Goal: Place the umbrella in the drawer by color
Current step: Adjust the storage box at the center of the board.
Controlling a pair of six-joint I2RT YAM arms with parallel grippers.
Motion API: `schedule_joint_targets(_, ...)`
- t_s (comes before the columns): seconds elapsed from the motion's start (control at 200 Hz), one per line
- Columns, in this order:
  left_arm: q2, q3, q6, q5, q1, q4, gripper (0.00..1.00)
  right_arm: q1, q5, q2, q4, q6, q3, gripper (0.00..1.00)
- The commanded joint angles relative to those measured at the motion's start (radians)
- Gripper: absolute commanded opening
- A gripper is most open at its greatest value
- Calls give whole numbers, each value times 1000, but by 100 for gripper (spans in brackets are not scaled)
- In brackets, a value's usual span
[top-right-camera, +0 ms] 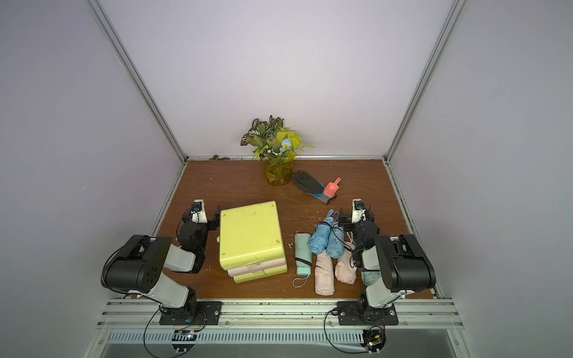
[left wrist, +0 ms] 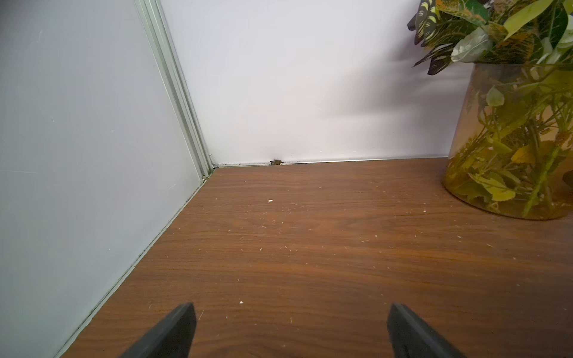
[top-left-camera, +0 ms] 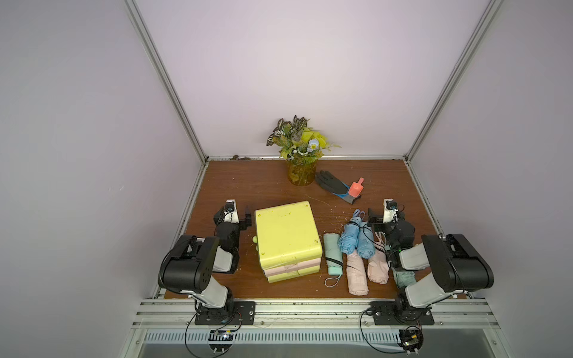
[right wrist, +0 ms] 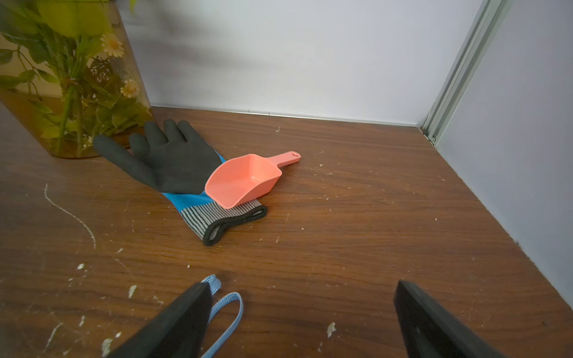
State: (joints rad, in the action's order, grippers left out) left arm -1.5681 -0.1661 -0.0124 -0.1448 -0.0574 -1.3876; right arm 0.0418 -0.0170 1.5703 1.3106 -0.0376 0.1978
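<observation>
Six folded umbrellas lie on the table (top-left-camera: 248, 183) to the right of the drawer unit (top-left-camera: 286, 234), none inside it. We count a mint umbrella (top-left-camera: 333, 254) just beside the unit, two blue umbrellas (top-left-camera: 348, 238) piled over two pink umbrellas (top-left-camera: 357, 276), and a second green umbrella (top-left-camera: 404, 279) mostly hidden under the right arm (top-left-camera: 415, 257); only a patch shows in both top views.

The drawer unit has a yellow-green top with a pink layer and a yellow-green layer below, all flush. The drawer fronts are hard to make out. A small green nub (top-left-camera: 255, 239) pokes out on its left side, too small to identify.

The left gripper (left wrist: 291, 310) sits just beside the unit's far left corner, jaws spread wide with nothing between them; its wrist view shows only the fingertips, the rest cut off. The right gripper (right wrist: 302, 285) hovers by the far end of the blue umbrellas, jaws also wide apart, holding nothing. A blue strap loop (right wrist: 229, 305) peeks out beside one finger; we cannot tell if they touch.

The vase (left wrist: 511, 155) is cut off at the frame edge. A glove (right wrist: 167, 161) lies by it, with an orange scoop (right wrist: 245, 183) resting on its cuff.
</observation>
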Motion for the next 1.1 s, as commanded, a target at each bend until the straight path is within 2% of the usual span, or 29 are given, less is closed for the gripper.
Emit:
schedule_joint_targets(0.0, 10, 2, -6, -11, -7, -22, 100, -3, 11, -26, 22, 2, 14, 100)
schedule_joint_targets(0.751, 14, -24, 12, 68, 30, 35, 100, 2, 6, -26, 27, 4, 12, 99)
schedule_joint_targets(0.806, 14, -24, 12, 69, 30, 37, 100, -1, -42, -24, 13, 26, 19, 100)
schedule_joint_targets(0.966, 19, -7, 12, 66, 28, 14, 100, -11, -61, -25, 29, 44, 11, 100)
schedule_joint_targets(1.016, 33, 29, 16, 36, 23, -46, 100, -11, -61, -24, 31, 43, 11, 100)
schedule_joint_targets(1.091, 77, 100, 38, -98, 2, -150, 100, -11, -59, -24, 30, 44, 12, 99)
